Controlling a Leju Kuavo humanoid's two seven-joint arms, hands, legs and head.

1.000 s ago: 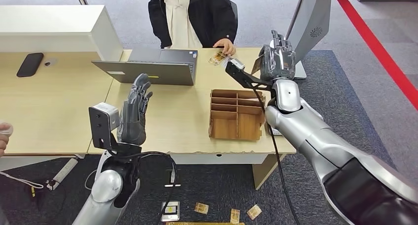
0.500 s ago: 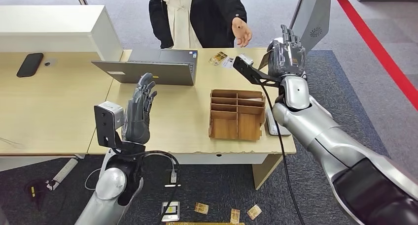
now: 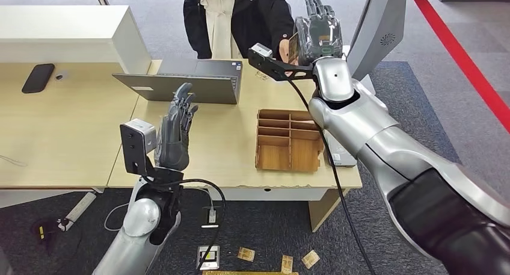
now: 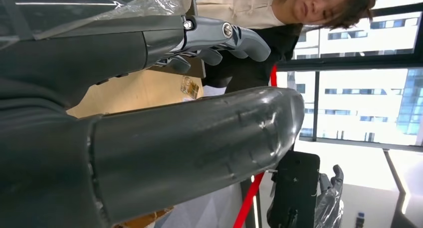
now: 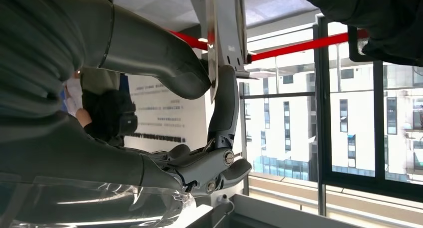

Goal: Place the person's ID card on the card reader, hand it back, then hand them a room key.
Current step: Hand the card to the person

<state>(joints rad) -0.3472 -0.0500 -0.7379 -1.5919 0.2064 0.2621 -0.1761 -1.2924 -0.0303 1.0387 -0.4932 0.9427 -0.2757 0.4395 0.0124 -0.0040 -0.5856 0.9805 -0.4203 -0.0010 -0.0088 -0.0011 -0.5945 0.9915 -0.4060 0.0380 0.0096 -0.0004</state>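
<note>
Right hand (image 3: 317,33) raised toward person (image 3: 237,19), pinching what looks like ID card (image 5: 213,48). Left hand (image 3: 174,136) upright over desk (image 3: 72,136), fingers apart, holding nothing.

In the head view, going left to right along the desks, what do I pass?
Black phone → open laptop → wooden compartment tray, with the raised left hand between phone and tray.

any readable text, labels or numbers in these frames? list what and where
None can be read.
White board behind the right hand: dark printed lines, too blurred.
Cards on the floor: too small.
Laptop: pale sticker, too small.
Grey stand: round speaker grille, no text.
</note>
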